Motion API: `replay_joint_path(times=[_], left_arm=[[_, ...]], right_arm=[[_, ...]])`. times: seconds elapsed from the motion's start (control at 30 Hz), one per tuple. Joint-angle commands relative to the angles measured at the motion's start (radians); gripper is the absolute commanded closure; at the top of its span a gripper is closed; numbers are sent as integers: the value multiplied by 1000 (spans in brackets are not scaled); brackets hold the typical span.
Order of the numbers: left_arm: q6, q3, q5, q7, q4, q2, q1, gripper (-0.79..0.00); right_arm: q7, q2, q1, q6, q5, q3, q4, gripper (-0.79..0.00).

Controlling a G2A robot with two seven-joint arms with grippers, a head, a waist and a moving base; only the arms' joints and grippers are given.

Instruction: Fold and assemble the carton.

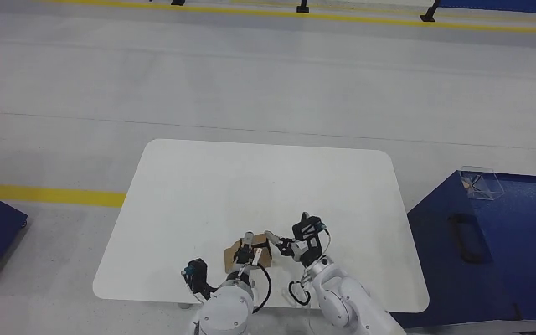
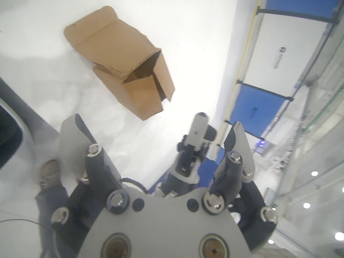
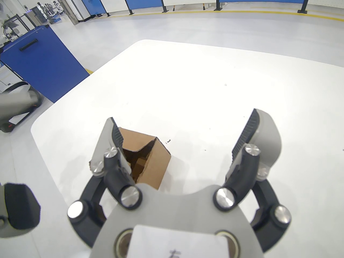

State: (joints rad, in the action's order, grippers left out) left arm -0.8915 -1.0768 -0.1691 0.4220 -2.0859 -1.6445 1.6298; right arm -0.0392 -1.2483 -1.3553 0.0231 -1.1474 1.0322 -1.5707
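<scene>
The carton (image 2: 126, 73) was seen lying on its side near the front edge of the table (image 1: 251, 184), flaps loose. The left gripper (image 2: 157, 132) and right gripper (image 3: 185, 124) were spread, empty. The body would best be steadied while flaps were creased

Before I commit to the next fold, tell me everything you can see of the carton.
The carton is plain brown corrugated cardboard, partly erected and lying on its side on the white table, near the robot's edge. One end gapes open with loose flaps and a dark inside; at the other, a rounded tuck flap sticks out unfolded. The left gripper and right gripper are both open, neither holding it. The right one's fingers do not touch it.
</scene>
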Motion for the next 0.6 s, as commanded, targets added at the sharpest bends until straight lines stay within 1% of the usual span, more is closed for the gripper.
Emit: replay_joint_path(times=[0.0,0.07,0.1,0.17,0.2,0.5,0.57], left_arm=[[97,-50,-45,-33,-12,4,51,-785],[201,-85,-69,-79,-6,11,105,-785],[268,-103,-81,-110,-8,15,131,-785],[463,-131,-61,-179,7,24,186,-785],[492,-133,-52,-191,16,26,196,-785],[492,-133,-52,-191,16,26,196,-785],[518,-137,-27,-175,22,27,193,-785]], right_arm=[[-9,-3,-1,-12,-19,-7,-3,-785],[-8,-4,-1,-12,-21,-8,-1,-785],[-10,-5,0,-14,-25,-6,2,-785],[3,-7,3,-9,-11,-6,14,-785],[14,-8,8,1,-2,-6,17,-785],[14,-8,8,1,-2,-6,17,-785],[15,-8,7,1,-3,-6,17,-785]])
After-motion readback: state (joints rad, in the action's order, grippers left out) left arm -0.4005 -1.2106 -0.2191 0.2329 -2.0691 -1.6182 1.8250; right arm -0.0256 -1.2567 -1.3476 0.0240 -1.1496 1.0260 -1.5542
